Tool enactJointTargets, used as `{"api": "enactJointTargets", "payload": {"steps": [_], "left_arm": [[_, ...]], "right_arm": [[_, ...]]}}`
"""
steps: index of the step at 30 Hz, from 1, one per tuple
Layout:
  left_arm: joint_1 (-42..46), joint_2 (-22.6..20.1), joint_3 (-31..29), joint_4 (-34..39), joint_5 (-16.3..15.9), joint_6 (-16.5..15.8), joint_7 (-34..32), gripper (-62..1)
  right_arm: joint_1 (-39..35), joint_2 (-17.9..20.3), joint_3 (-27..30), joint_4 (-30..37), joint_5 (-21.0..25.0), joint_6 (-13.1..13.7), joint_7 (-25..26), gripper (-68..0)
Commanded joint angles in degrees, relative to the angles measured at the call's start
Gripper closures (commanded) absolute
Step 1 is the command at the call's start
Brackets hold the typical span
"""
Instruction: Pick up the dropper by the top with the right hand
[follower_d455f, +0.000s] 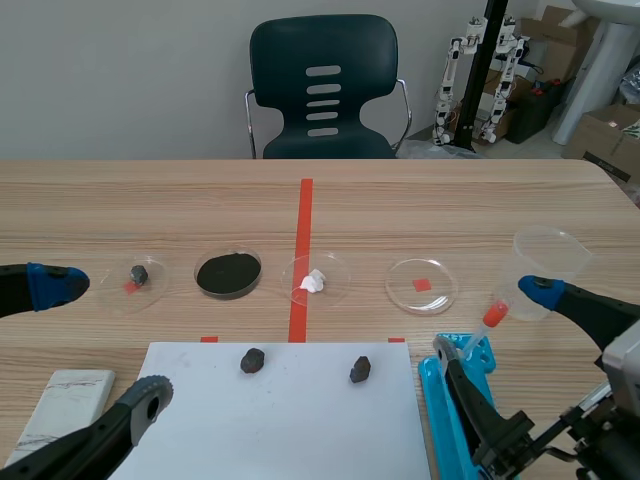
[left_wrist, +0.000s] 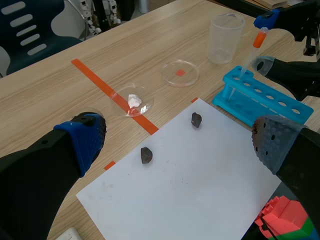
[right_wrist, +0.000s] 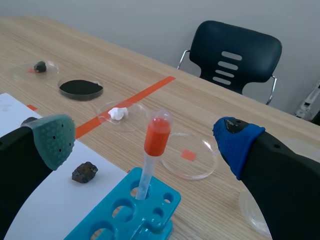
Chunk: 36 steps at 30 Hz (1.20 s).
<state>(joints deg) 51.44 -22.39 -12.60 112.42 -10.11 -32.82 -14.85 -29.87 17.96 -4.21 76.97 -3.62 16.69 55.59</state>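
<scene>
Pale wood-grain tabletop (follower_d455f: 450, 200); dark teal plastic chair (follower_d455f: 322, 85) beyond. Clear petri dishes (follower_d455f: 342, 270) in a row: small dark stone (follower_d455f: 139, 272), black powder (follower_d455f: 228, 272), white lump (follower_d455f: 314, 281). Clear plastic beaker (follower_d455f: 545, 262) near the turquoise test-tube rack (right_wrist: 152, 220), in which the orange-bulbed dropper (right_wrist: 157, 137) stands (tilted). Right fingers (right_wrist: 52, 142) spread wide flanking its bulb, apart from it; left fingers (left_wrist: 82, 142) wide open, holding nothing.

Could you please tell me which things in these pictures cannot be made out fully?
Dropper tip: right wrist view, hidden inside a hole of the rack.
Rack's near end: right wrist view, cut off by the picture's edge.
Grey block: scene view, partly behind a finger of the left claw.
Coloured block: left wrist view, cut off at the corner.
</scene>
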Motion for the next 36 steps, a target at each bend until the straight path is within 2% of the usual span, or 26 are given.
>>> {"api": "enactJointTargets", "payload": {"steps": [1,7,12,36], "left_arm": [[0.1,0.0,0.1,0.6,-0.8,0.1,-0.8,-61.5],[0.1,0.0,0.1,0.6,-0.8,0.1,-0.8,-61.5],[0.1,0.0,0.1,0.6,-0.8,0.1,-0.8,-61.5],[0.1,0.0,0.1,0.6,-0.8,0.1,-0.8,-61.5]], "right_arm": [[0.3,0.8,0.2,-0.4,0.4,-0.4,2.1,-53.0],[0.5,1.0,0.2,-1.4,-0.1,-0.4,2.9,-50.7],[1.4,1.0,0.1,-1.7,-0.1,-0.4,2.9,-43.6],[2.3,1.1,0.1,-1.7,0.2,-0.4,1.9,-43.6]]}}
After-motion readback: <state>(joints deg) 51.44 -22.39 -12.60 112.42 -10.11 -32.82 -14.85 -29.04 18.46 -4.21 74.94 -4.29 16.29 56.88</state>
